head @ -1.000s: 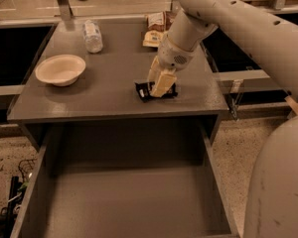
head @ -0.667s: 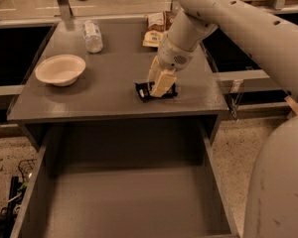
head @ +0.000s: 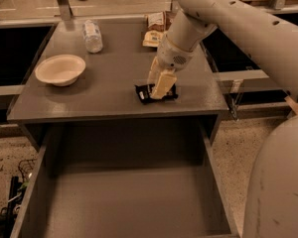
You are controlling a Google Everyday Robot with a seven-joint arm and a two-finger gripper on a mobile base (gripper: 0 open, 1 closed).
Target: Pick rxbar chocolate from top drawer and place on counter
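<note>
The rxbar chocolate (head: 143, 95), a small black wrapper bar, lies flat on the counter (head: 109, 90) near its front right edge. My gripper (head: 159, 89) points down from the tan arm and is on the bar, covering its middle. The top drawer (head: 124, 202) stands pulled out below the counter's front edge, and nothing shows on its flat dark grey bottom.
A cream bowl (head: 60, 69) sits at the counter's left. A clear plastic bottle (head: 93, 35) lies at the back. Tan-and-brown snack bags (head: 154, 36) lie at the back right. Black recessed bins (head: 15, 53) flank the counter. My arm's large white body (head: 280, 182) fills the right side.
</note>
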